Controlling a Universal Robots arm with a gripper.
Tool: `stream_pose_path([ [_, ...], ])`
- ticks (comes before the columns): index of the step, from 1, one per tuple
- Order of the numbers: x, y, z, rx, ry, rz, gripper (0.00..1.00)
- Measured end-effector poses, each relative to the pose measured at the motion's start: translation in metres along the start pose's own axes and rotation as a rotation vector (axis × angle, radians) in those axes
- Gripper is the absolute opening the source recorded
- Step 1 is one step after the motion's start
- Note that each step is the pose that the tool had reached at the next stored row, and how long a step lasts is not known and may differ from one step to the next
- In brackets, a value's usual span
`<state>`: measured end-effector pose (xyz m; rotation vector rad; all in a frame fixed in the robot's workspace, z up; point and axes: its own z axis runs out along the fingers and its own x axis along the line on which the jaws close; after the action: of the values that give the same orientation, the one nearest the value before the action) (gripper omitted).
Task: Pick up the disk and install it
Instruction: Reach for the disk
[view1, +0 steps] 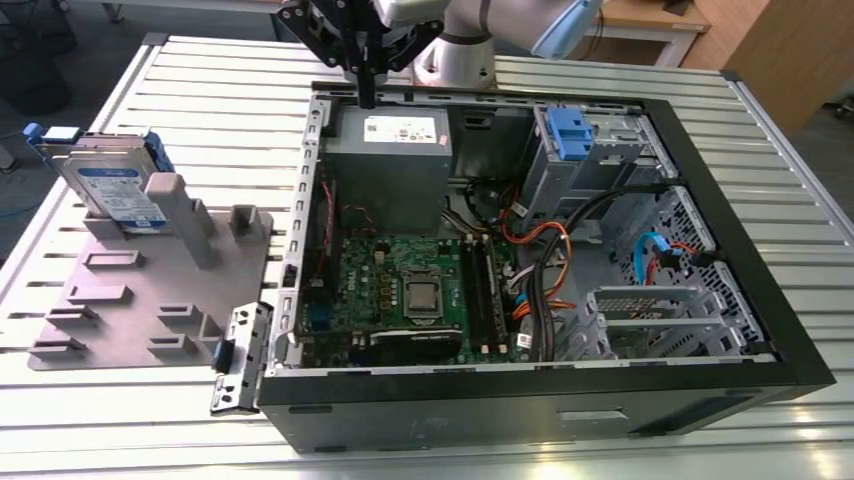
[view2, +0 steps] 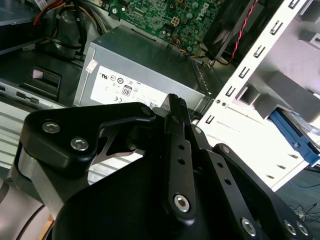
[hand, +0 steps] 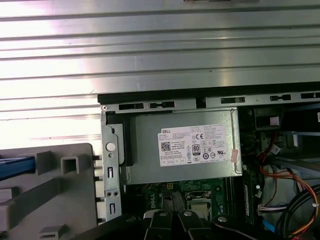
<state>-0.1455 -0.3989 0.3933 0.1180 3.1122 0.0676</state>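
Observation:
The disk stands on edge in a grey holder at the exterior view's left. It is a silver drive with a white-and-blue label and blue side rails. One blue rail of it shows in the second wrist view. My gripper hangs over the far rim of the open computer case, above the power-supply box and well away from the disk. Its fingers are pressed together with nothing between them.
Inside the case lie the grey power-supply box with a white sticker, the green motherboard, loose cables and an upright blue latch on a metal cage. The case and holder rest on a slatted metal table.

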Motion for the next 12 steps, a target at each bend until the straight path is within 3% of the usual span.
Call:
stream_pose_path([
  [12, 0.0039, -0.0003, -0.0001, 0.0, 0.0, 0.0, 0.11],
])
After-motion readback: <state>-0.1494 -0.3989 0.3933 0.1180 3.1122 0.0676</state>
